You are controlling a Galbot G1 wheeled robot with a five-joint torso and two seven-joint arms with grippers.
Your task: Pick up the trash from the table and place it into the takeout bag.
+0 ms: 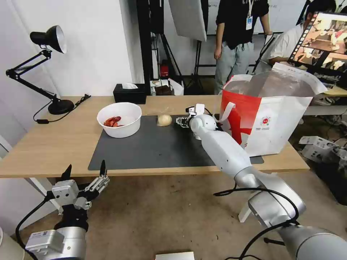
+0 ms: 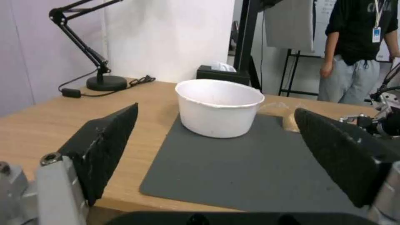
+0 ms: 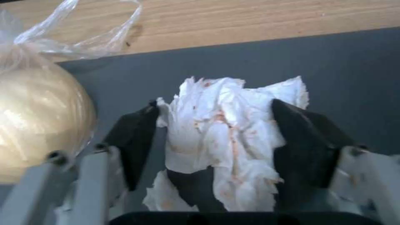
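Up close, the right gripper (image 3: 212, 140) is closing on the crumpled, red-stained white tissue (image 3: 225, 131) over the dark grey mat (image 3: 333, 62), beside the yellowish wrapped ball (image 3: 37, 118). From the head, the left gripper (image 1: 85, 171) is hanging open in front of the light-wood table (image 1: 43, 144)

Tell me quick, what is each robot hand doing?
Left gripper: open, holding nothing, waiting in front of the table edge.
Right gripper: closing on the crumpled tissue, over the grey mat.

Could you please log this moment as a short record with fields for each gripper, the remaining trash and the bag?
right gripper: over the dark mat, closing on crumpled tissue
left gripper: open, parked in front of the table edge
remaining trash: white bowl; wrapped yellowish ball
takeout bag: upright, open, at the table's right end
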